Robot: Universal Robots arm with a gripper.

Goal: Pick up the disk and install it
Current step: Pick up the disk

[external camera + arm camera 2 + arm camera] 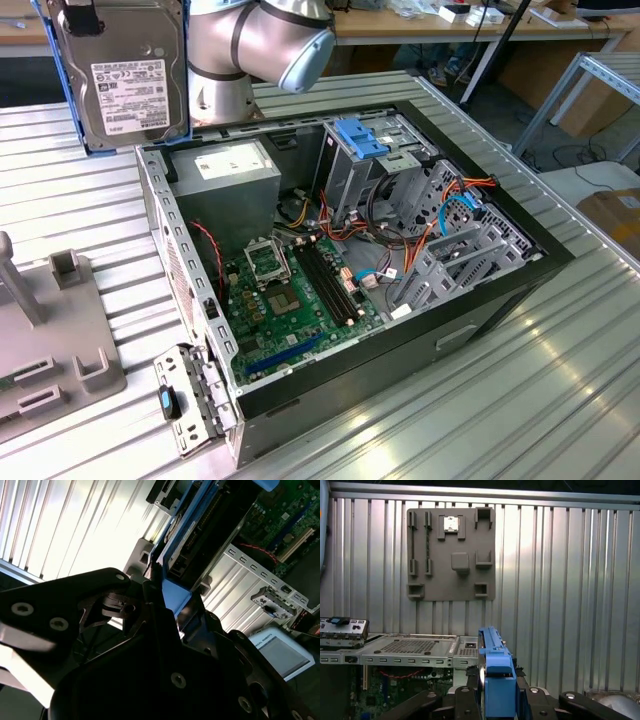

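The disk (125, 75), a grey metal slab with a white label and a bright blue carrier frame, hangs upright in the air at the exterior view's upper left, above the table and beside the back left corner of the open computer case (190, 250). My gripper (78, 15) is shut on its upper edge. In the first wrist view the disk's blue edge (497, 677) stands between the dark fingers (465, 700), over the case wall. The second wrist view has the disk (192, 535) running away from the gripper (167, 600).
The case lies open on the ribbed metal table (560, 380), with the motherboard (290, 290), a power supply (235, 170), metal drive cages (450, 240) and a light blue latch piece (362, 137). A grey fixture plate (50, 330) lies at the exterior view's left. The arm's joint (265, 45) is behind the case.
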